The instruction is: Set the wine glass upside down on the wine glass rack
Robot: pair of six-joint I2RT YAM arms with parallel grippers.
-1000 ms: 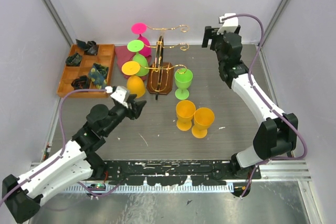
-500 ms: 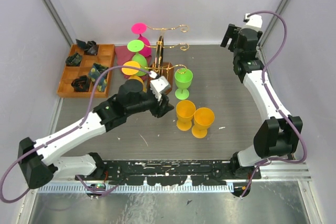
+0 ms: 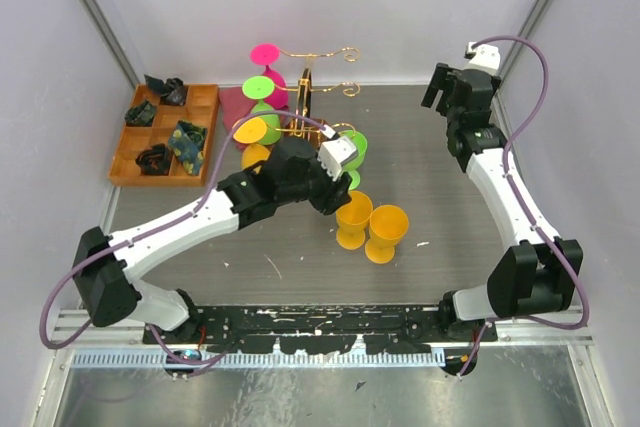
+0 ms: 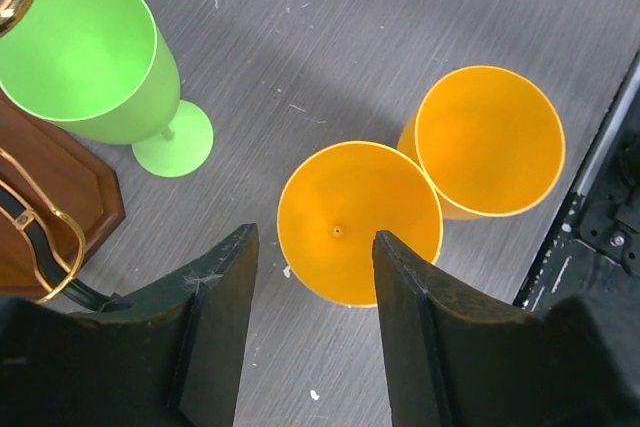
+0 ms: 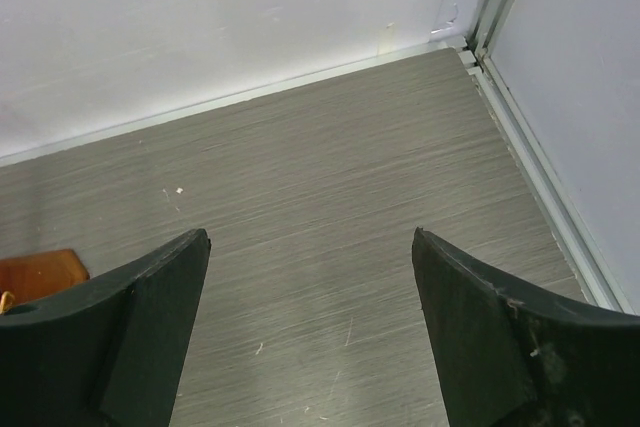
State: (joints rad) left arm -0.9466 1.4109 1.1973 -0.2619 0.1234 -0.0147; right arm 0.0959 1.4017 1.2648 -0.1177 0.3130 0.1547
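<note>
1. Hovering over the left orange wine glass [image 4: 358, 222]: left gripper [image 4: 312, 292], jaws apart, holding nothing.
2. Second orange glass [image 4: 490, 142] is just beside it on the right. Green glass [image 4: 85, 57] stands upright next to the rack base.
3. Wine glass rack [image 3: 308, 97] stands far-centre, with inverted glasses [image 3: 258, 87] hung on its left side.
4. Right gripper [image 5: 310, 287] is spread wide and empty, over the table [image 5: 330, 177] at the far right.

Premises read as a robotics test cell. A grey wood-grain counter [image 3: 430, 197] stood enclosed by plain white panel walls [image 3: 400, 7] on aluminium frame posts [image 3: 540, 7]. Two white-and-black robot arms, left [image 3: 190, 232] and right [image 3: 505, 192], were bolted to a slotted aluminium rail [image 3: 560, 322], trailing exposed purple cables [image 3: 517, 39].
</note>
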